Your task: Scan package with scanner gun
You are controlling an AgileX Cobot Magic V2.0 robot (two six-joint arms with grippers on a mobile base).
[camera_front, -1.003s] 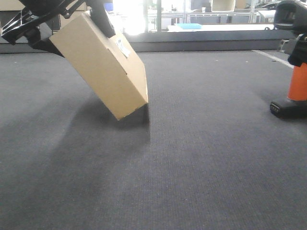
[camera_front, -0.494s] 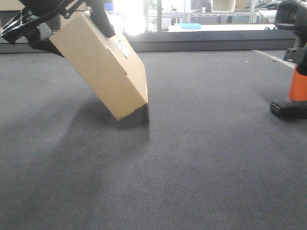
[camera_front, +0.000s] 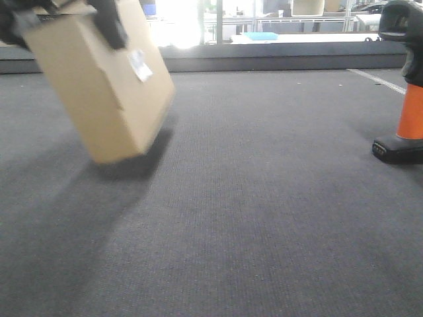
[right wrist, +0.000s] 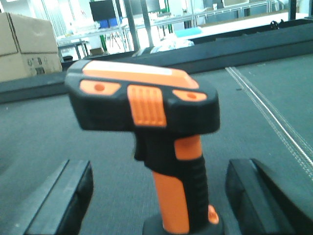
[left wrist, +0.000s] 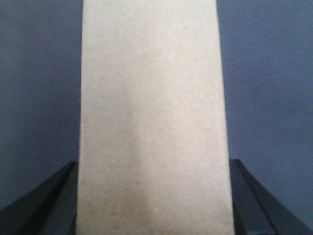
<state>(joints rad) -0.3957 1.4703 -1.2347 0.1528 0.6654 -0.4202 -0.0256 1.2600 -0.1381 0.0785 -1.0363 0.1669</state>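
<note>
At left, tilted package (camera_front: 99,86) clamped in left pincer (left wrist: 154,196), label presented; right pincer (right wrist: 156,196) spread wide in front of standing scanner gun (right wrist: 146,122).

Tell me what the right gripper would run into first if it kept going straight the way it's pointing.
Probably the scanner gun: it stands upright beyond the right gripper's open fingers, with its orange handle dead ahead. Depth is unclear.

Plain tan box (camera_front: 99,86) with a white label (camera_front: 139,64). The scanner (right wrist: 146,127) is black with an orange handle and orange buttons. The carpet (camera_front: 264,198) is dark grey, finely ribbed.
</note>
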